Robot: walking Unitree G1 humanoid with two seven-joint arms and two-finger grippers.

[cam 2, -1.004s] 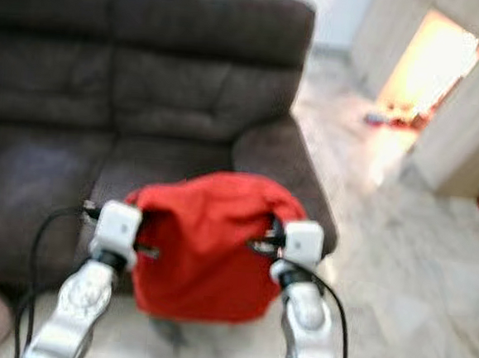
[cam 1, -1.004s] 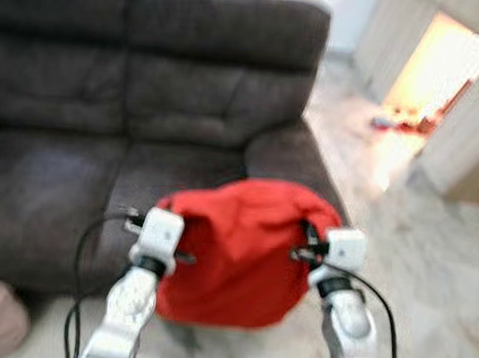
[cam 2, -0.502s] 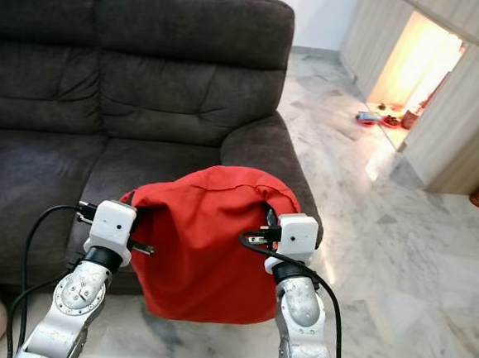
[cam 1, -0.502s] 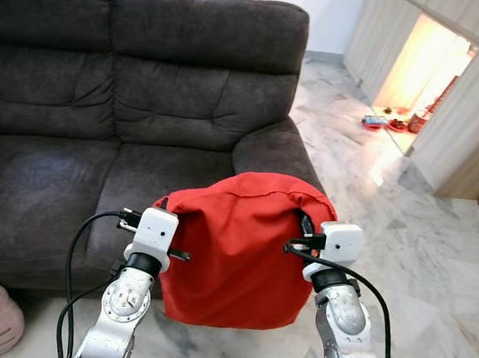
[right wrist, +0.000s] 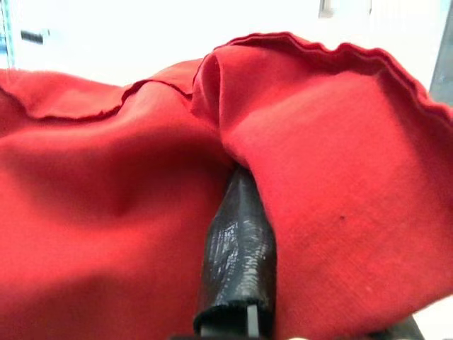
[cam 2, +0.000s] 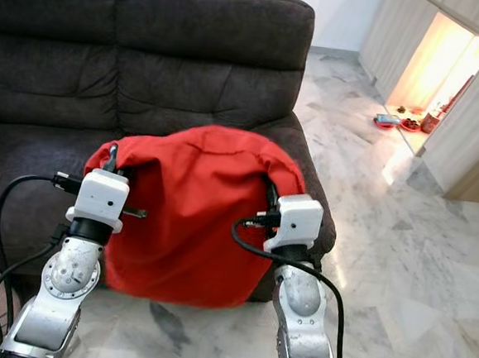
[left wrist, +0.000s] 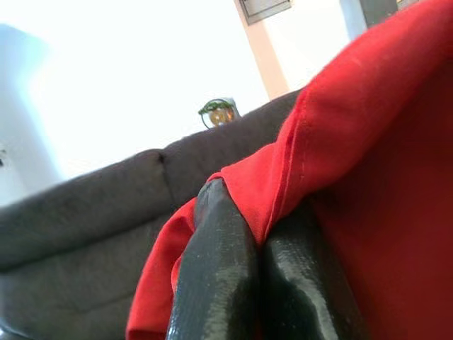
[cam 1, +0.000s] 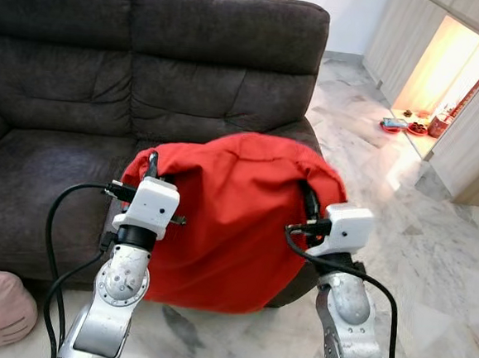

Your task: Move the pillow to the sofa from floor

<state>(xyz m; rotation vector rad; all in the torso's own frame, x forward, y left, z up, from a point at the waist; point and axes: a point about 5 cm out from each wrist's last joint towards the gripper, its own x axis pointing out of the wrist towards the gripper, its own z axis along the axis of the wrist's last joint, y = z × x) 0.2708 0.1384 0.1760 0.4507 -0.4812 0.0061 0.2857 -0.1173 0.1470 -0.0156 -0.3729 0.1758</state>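
Pillow [cam 1: 228,220] is hanging between both grippers, red and slack, held by its upper corners off the floor [cam 1: 431,269]. Left gripper [cam 1: 151,169] is pinching the left corner; in its wrist view the fingers [left wrist: 219,283] are pressed together with a fold of red cloth caught between them. Right gripper [cam 1: 308,208] is clamping the right corner, cloth bunching over its fingers [right wrist: 237,248]. Both arms are sharing the load about evenly, with the pillow's long side running across from one gripper to the other. Sofa [cam 1: 59,156] seat is lying just beyond the fingers and a little to the left, so the coming move looks like a forward carry and release.
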